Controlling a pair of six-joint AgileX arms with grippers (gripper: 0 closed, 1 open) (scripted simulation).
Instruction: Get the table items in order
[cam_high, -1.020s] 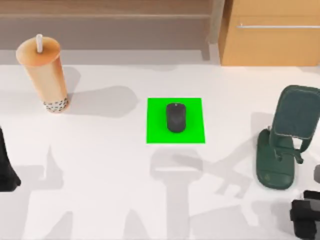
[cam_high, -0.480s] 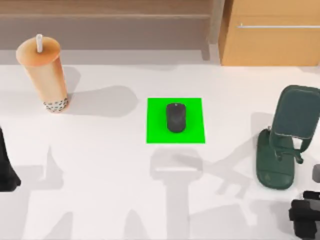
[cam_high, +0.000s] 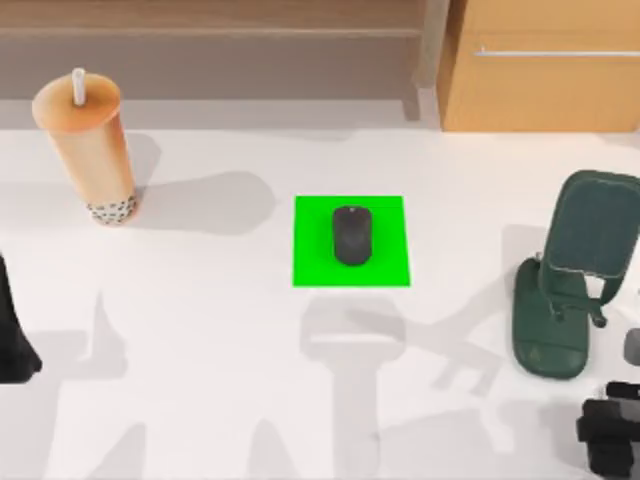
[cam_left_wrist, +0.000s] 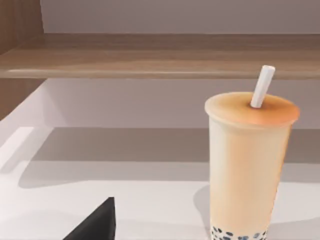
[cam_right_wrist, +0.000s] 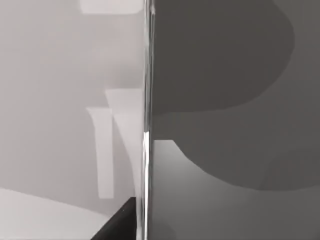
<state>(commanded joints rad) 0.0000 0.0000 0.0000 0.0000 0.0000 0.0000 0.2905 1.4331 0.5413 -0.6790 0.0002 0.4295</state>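
Since a second ago nothing on the table (cam_high: 200, 330) has visibly shifted. The mouse (cam_high: 351, 235) lies centred on the green mat (cam_high: 310, 265); the bubble-tea cup (cam_high: 88, 148) stands upright far left. The phone stand (cam_high: 570, 290) sits right. The left gripper (cam_high: 12, 335) and right gripper (cam_high: 610, 435) sit at the near edges; finger state cannot be told.

Green mat (cam_high: 385, 262) mid-table, phone stand (cam_high: 560, 300) right (cabinet (cam_high: 540, 70) behind).

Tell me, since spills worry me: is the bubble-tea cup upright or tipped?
Upright: the bubble-tea cup stands on its pearl-filled base, straw pointing up.
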